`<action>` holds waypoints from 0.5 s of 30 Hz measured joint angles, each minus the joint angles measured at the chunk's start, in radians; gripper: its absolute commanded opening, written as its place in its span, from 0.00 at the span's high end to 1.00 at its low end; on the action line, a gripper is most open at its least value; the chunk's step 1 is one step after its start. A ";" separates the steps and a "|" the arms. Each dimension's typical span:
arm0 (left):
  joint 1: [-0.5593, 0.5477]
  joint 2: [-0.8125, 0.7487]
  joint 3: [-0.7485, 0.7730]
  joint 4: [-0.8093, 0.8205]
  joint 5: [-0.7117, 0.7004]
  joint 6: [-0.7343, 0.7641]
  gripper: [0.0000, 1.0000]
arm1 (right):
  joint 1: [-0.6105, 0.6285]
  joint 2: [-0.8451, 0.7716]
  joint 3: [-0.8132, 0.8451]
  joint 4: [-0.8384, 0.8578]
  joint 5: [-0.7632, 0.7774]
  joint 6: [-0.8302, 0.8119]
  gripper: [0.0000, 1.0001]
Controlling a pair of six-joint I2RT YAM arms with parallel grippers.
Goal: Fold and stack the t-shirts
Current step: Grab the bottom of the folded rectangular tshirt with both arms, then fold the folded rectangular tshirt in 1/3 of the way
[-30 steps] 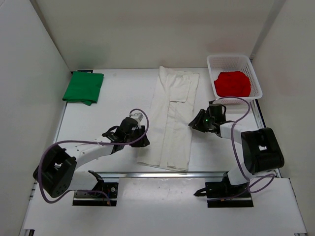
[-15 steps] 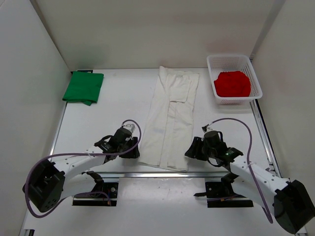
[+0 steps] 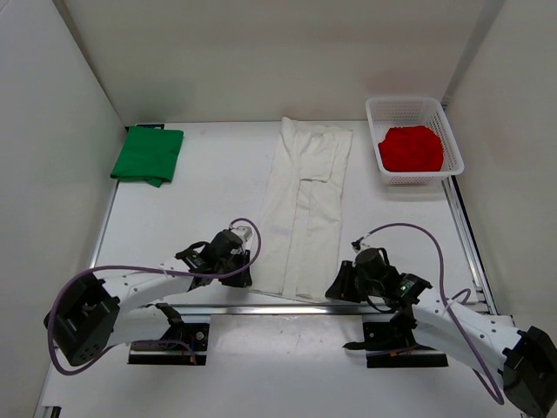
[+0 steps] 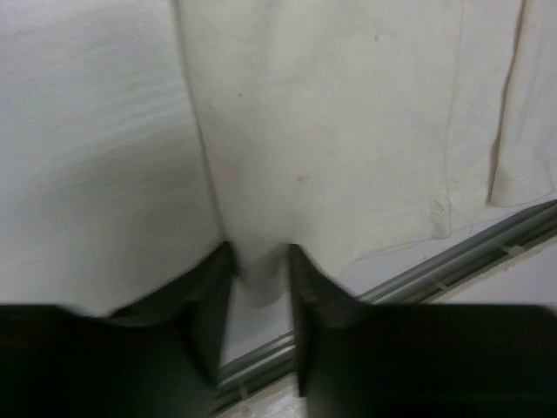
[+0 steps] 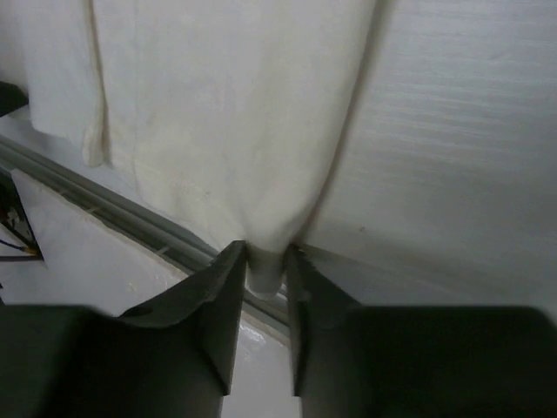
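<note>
A white t-shirt point(image 3: 305, 209) lies as a long, narrow folded strip down the middle of the table. My left gripper point(image 3: 247, 278) is at its near left corner. In the left wrist view the gripper point(image 4: 261, 280) is closing on a bunch of the shirt's hem point(image 4: 331, 131). My right gripper point(image 3: 336, 288) is at the near right corner. In the right wrist view it point(image 5: 264, 273) is closing on a tuck of the shirt's hem point(image 5: 226, 113). A folded green t-shirt point(image 3: 148, 155) lies at the far left. A red t-shirt point(image 3: 411, 146) sits in the basket.
A white plastic basket point(image 3: 414, 103) stands at the far right. An aluminium rail point(image 3: 261, 310) runs along the table's near edge just in front of both grippers; it also shows in the left wrist view point(image 4: 487, 244) and the right wrist view point(image 5: 87, 196). White walls enclose the table.
Both grippers moved from beside the shirt's middle down to its near corners. They are closing on the hem there.
</note>
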 measured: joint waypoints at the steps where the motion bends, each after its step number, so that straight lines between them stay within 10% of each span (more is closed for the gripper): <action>1: -0.005 0.007 0.000 0.001 0.010 -0.001 0.72 | 0.003 0.004 -0.003 0.003 0.000 0.007 0.86; 6: -0.016 0.019 -0.004 0.008 0.038 -0.006 1.00 | 0.011 0.014 -0.005 0.007 -0.008 0.024 1.00; 15: -0.001 -0.245 -0.023 -0.204 0.071 -0.022 1.00 | 0.198 -0.005 0.095 -0.122 0.016 0.085 1.00</action>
